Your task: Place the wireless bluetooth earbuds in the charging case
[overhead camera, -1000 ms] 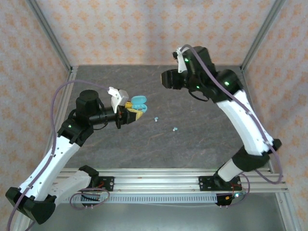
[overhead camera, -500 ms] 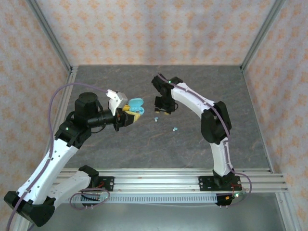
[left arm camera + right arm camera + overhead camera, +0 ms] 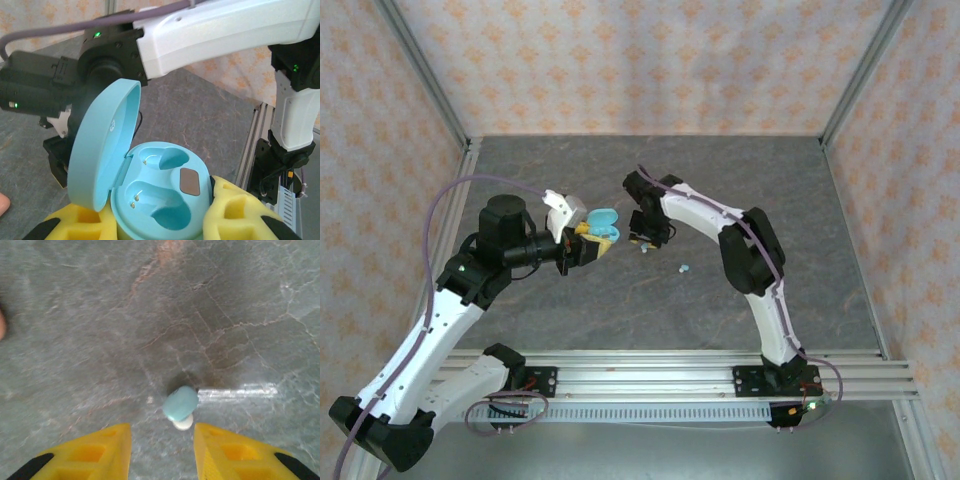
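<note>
A light teal charging case (image 3: 165,195) stands open, its lid (image 3: 100,150) tipped up to the left and both wells empty. My left gripper (image 3: 160,220) is shut on its base, a yellow finger on each side. From above, the case (image 3: 603,217) hangs over the table's middle left. A teal earbud (image 3: 180,404) lies on the table just ahead of my right gripper (image 3: 162,442), whose yellow fingers (image 3: 95,455) stand open and apart from it. In the top view the right gripper (image 3: 645,238) points down beside the case. A second teal earbud (image 3: 684,268) lies further right.
The grey stone-patterned table (image 3: 770,200) has metal frame posts at its back corners and a rail along the near edge (image 3: 650,375). A pinkish blob (image 3: 1,322) sits at the left edge of the right wrist view.
The right arm swung from the back right down to the left and now hovers over the earbud beside the case. The left gripper and case shifted only slightly.
</note>
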Tool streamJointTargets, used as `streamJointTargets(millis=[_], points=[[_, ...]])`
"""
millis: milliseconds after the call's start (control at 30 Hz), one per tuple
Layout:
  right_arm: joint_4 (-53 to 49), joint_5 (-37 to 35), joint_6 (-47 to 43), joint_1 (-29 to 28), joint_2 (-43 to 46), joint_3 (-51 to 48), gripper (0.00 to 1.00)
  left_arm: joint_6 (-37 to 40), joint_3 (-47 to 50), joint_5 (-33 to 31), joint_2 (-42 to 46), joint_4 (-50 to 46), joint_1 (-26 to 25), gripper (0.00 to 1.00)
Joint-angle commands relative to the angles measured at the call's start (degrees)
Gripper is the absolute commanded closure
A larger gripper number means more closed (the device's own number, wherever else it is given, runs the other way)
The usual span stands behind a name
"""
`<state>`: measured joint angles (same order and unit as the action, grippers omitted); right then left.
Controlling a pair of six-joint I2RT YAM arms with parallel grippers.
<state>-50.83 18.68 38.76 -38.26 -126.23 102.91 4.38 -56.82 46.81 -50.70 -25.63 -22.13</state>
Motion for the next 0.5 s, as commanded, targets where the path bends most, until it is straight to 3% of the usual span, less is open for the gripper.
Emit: streamJointTargets(millis=[0, 467], points=[[-0.68, -1.4, 0.66, 0.03, -1.72, 1.93, 0.63, 0.45, 0.59, -0.75, 1.09, -0.04, 0.09, 0.92], [-4.37, -3.22, -1.87, 0.82, -5.46, 6.97, 0.69, 0.36, 1.86, -0.83, 2.59, -0.44, 0.08, 0.92]])
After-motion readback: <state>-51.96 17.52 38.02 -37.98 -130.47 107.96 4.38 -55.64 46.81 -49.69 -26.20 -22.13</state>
